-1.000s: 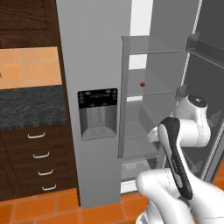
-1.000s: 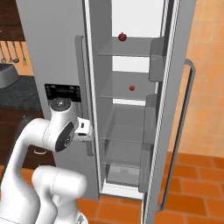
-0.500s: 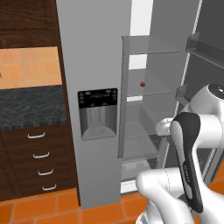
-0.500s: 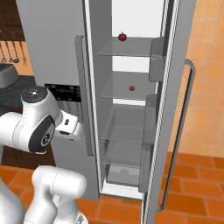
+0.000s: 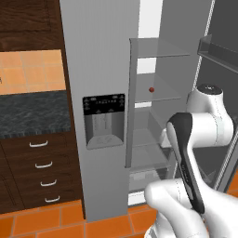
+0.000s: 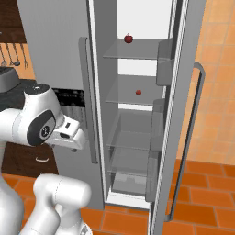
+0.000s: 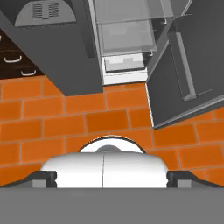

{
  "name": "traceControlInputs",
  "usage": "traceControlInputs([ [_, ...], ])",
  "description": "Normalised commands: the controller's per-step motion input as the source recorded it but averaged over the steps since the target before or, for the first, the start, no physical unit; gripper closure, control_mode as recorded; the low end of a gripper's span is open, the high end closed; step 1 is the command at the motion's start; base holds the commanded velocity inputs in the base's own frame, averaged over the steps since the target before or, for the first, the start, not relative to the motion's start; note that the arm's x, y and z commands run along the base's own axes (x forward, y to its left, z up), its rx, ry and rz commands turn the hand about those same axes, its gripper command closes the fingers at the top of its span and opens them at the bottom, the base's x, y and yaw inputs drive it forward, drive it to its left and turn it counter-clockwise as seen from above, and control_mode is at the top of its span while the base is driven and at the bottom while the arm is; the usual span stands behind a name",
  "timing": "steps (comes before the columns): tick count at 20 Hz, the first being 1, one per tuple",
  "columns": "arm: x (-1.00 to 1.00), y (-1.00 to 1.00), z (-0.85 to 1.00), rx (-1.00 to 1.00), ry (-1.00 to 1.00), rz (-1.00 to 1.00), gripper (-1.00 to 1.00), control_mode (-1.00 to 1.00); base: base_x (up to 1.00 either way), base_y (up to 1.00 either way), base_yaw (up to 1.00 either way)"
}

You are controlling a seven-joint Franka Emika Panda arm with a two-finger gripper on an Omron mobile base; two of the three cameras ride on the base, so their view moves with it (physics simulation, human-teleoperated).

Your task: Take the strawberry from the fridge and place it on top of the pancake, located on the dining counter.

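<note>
While the white arm with dark joints (image 5: 195, 153) filled the lower right of the left base view, its tool (image 6: 73, 137), low at the left of the right base view, pointed down at the orange brick floor (image 7: 109, 118) rather than into the tall grey double-door fridge (image 5: 100, 69). The fingers were set wide apart and held nothing.

Beyond the arm, the open grey door with its long handle (image 6: 183, 137) stood to the right of the centre of the right base view. My judgement was that a wide swing of the elbow could strike this door or the edges of the glass shelves (image 6: 133, 98).

Farther in, a tiny dark-red berry, the strawberry (image 6: 138, 92), sat on the middle shelf, near the centre of the right base view; in the left base view it showed right of centre (image 5: 151, 89). A second, darker red fruit (image 6: 128, 38) rested on the shelf above, near the top. The likeliest slip, as I judged it, was reaching for the wrong one. A berry that small could also roll away if one finger nudged it before closing.
</note>
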Motion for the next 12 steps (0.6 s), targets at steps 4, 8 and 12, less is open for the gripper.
traceControlInputs([
  [4, 0.00, 0.00, -0.30, 0.03, 0.00, 0.00, -1.00, -1.00, 0.00, 0.00, 0.00],
  [8, -0.01, 0.00, -0.39, 0.02, -0.01, 0.01, -1.00, -1.00, 0.00, 0.00, 0.00],
  [12, 0.00, 0.00, -0.15, 0.00, -0.21, 0.00, -1.00, -1.00, 0.00, 0.00, 0.00],
])
